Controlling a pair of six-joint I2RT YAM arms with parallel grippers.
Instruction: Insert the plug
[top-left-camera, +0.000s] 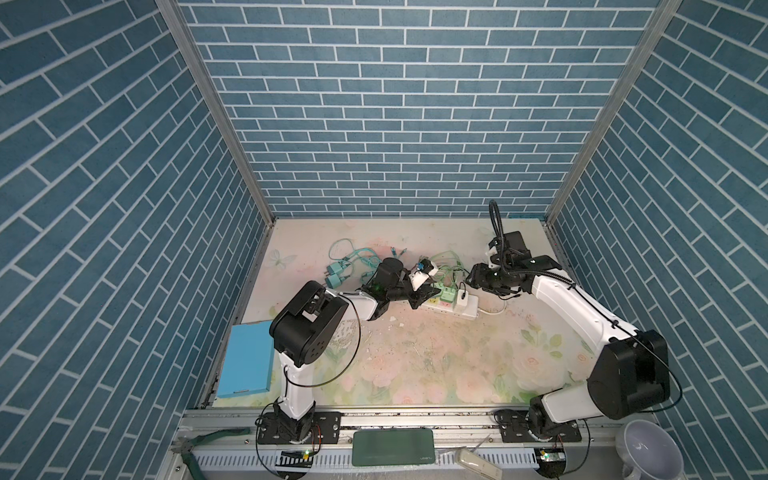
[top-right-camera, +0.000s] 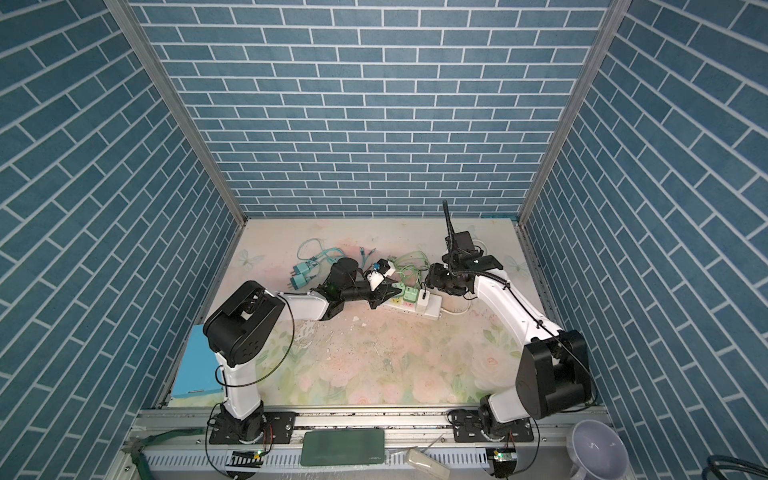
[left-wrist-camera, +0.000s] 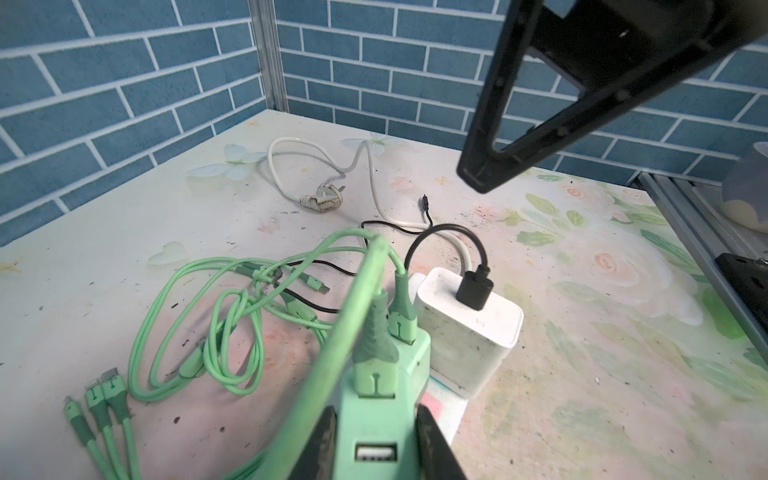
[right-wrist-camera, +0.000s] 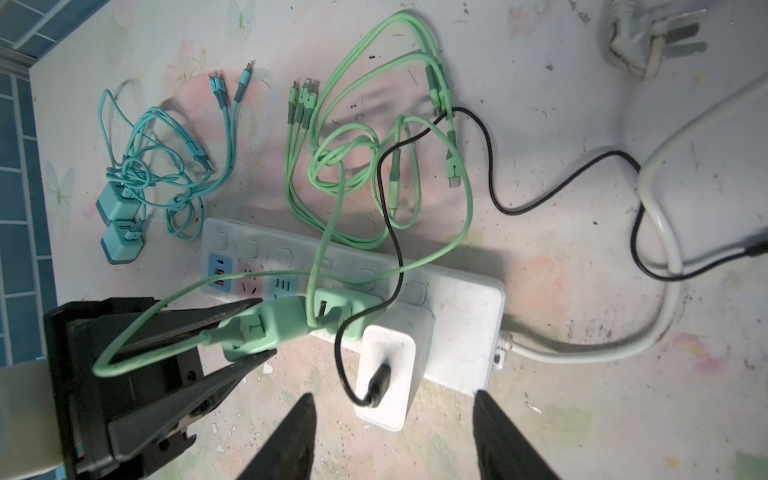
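Observation:
In the left wrist view my left gripper is shut on a mint-green plug, one black finger on each of its sides. A green cable leaves its top. In the right wrist view that plug is tilted over the white power strip, close beside a second green plug seated in the strip. Its prongs are hidden. A white charger with a black cable is plugged in further along. My right gripper hangs open above the white charger, holding nothing. In both top views the grippers meet over the strip.
Loose green cables lie behind the strip. Two teal chargers with their cables sit to its left. The strip's own white cord and plug trail to the back right. A blue box lies at the left edge.

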